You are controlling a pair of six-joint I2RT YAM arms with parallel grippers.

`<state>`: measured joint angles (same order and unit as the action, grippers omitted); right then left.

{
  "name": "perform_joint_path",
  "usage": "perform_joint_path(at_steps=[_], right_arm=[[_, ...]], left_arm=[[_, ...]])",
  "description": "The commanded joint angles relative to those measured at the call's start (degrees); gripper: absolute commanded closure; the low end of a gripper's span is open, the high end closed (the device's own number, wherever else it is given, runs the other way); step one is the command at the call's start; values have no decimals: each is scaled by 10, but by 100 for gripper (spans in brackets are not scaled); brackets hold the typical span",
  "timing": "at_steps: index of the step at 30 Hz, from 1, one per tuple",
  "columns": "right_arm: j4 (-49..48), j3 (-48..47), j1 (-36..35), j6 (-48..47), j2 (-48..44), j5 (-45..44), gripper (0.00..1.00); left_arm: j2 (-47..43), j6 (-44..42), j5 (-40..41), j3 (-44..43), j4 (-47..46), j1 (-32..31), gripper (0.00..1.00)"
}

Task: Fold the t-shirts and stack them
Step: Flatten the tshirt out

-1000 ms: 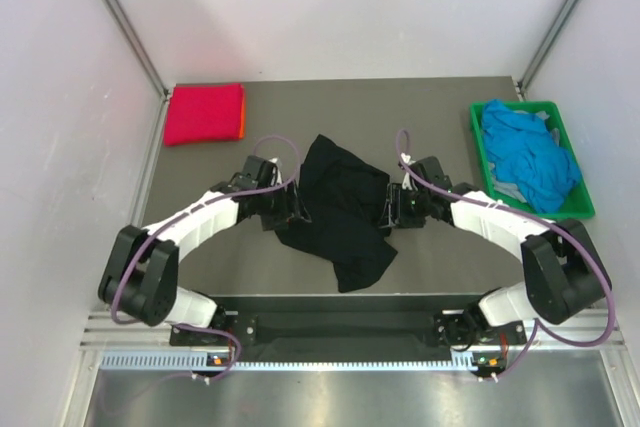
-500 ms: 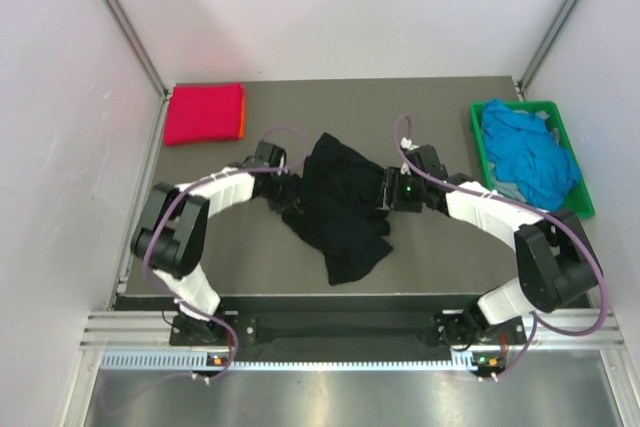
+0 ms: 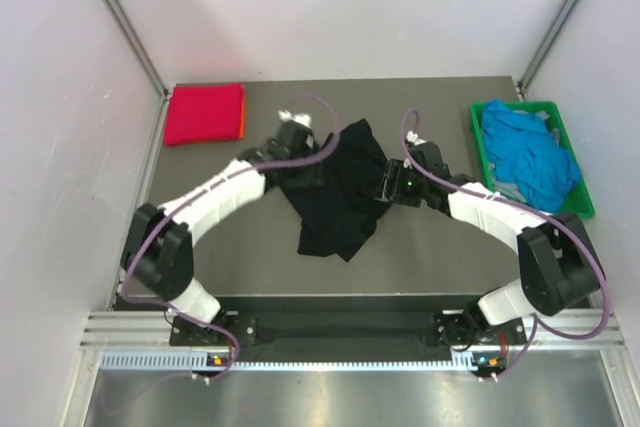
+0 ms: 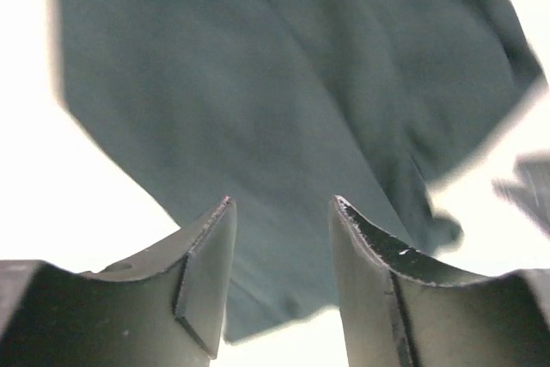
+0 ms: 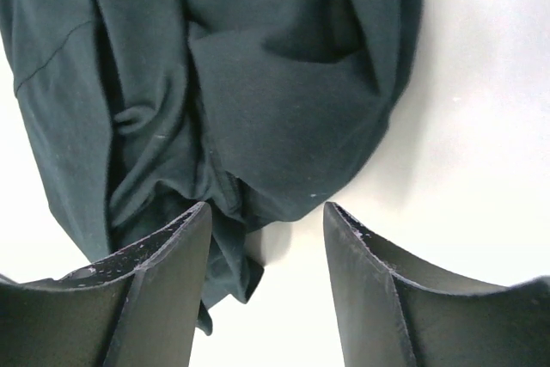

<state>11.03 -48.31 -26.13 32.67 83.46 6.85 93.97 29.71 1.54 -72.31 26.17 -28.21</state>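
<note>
The large black t-shirt (image 3: pixel 338 197) lies crumpled in the middle of the table. My left gripper (image 3: pixel 316 159) is at its upper left edge and my right gripper (image 3: pixel 384 190) at its right edge. In the left wrist view the jaws (image 4: pixel 282 204) stand apart with the black cloth (image 4: pixel 284 83) blurred beyond them, nothing pinched. In the right wrist view the gripper (image 5: pixel 266 209) is open over the shirt's bunched edge (image 5: pixel 258 100), bare table under its right finger. A folded magenta-red shirt (image 3: pixel 204 113) lies on an orange one (image 3: pixel 242 119) at the far left.
A green plastic crate (image 3: pixel 547 105) at the far right holds crumpled bright blue shirts (image 3: pixel 528 157). White walls with metal corner posts close in the table on three sides. The arm bases sit at the near edge.
The black shirt has shifted away from the near edge and bunched up shorter. My left arm has reached farther back and right along its top edge. The right gripper stays near the shirt's right side.
</note>
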Motion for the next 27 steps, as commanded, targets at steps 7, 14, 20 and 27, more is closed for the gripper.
perform_joint_path(at_steps=[7, 14, 20, 27], right_arm=[[-55, 48, 42, 36, -53, -17, 46], [-65, 86, 71, 28, -81, 2, 47], [-79, 113, 87, 29, -96, 20, 46], [-87, 126, 95, 25, -105, 31, 46]], left_arm=[[-23, 77, 203, 42, 31, -278, 51], [74, 176, 275, -61, 115, -338, 55], [125, 244, 267, -84, 150, -364, 62], [175, 259, 271, -116, 184, -376, 60]])
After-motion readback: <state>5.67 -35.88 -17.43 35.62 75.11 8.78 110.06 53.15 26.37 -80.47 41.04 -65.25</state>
